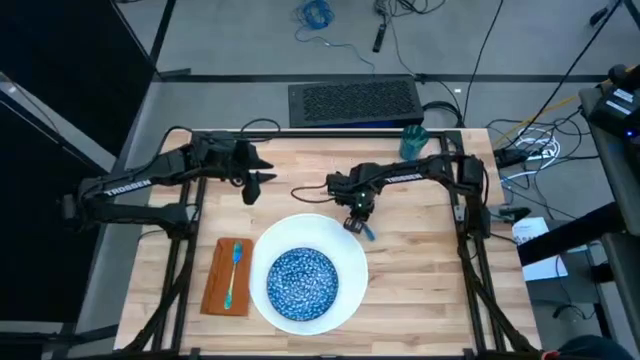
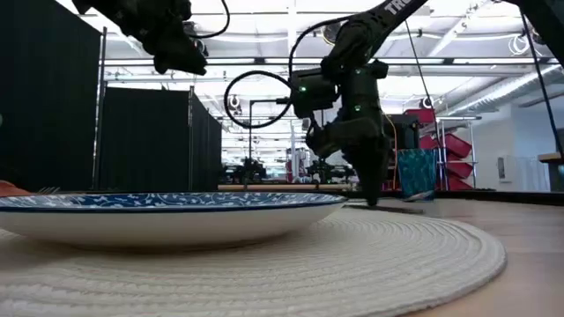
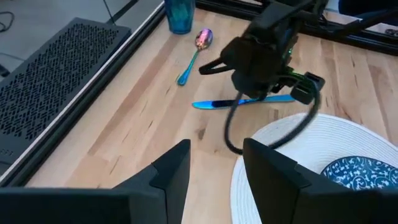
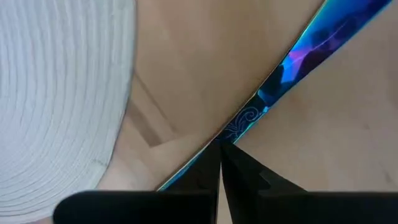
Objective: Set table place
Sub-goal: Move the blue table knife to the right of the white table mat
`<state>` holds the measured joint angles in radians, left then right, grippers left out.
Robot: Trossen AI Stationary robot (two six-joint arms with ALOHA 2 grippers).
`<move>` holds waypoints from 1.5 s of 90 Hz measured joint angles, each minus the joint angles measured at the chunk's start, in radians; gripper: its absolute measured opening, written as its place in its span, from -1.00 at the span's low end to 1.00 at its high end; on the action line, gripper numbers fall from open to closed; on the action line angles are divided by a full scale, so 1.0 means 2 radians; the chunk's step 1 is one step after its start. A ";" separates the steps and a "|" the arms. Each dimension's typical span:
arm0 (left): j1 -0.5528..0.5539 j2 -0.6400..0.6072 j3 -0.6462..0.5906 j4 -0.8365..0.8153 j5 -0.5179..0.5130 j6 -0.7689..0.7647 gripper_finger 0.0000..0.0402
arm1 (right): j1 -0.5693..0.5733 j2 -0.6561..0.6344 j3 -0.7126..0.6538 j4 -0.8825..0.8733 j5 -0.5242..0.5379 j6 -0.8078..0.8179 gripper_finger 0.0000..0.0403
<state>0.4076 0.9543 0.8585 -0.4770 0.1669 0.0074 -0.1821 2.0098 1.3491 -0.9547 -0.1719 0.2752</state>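
Two arms show from above. We see the right gripper (image 1: 357, 222) low over the counter (image 1: 430, 270) beside the round white mat (image 1: 345, 240), fingers closed on a blue knife (image 4: 292, 65), as its wrist view shows. The left gripper (image 1: 252, 185) hovers open near the far left corner. Only the left wrist view shows a spoon (image 3: 194, 50) beside the teal cup (image 3: 180, 15); the bowl (image 1: 303, 283) sits on the mat.

Past the right pincer (image 2: 370, 198) you look into a bright hall: black curtains (image 2: 145, 141) off to its side, red stairs (image 2: 445, 145) behind it, and, from above, a grey floor (image 1: 250, 45) strewn with cables (image 1: 318, 14).
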 joint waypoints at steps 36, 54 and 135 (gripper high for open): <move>-0.015 0.000 0.000 -0.041 0.001 0.010 -0.33 | 0.054 -0.012 -0.030 0.007 0.007 0.084 -1.00; -0.015 -0.004 0.000 -0.043 0.001 0.023 -0.33 | 0.079 -0.061 -0.084 0.043 0.006 0.164 -1.00; -0.015 -0.027 0.000 -0.044 0.001 0.039 -0.33 | 0.282 -0.124 -0.175 0.185 -0.004 0.489 -1.00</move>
<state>0.3771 0.8994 0.8585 -0.5660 0.1680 0.0845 0.3822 1.7611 0.9993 -0.5857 -0.1807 1.2541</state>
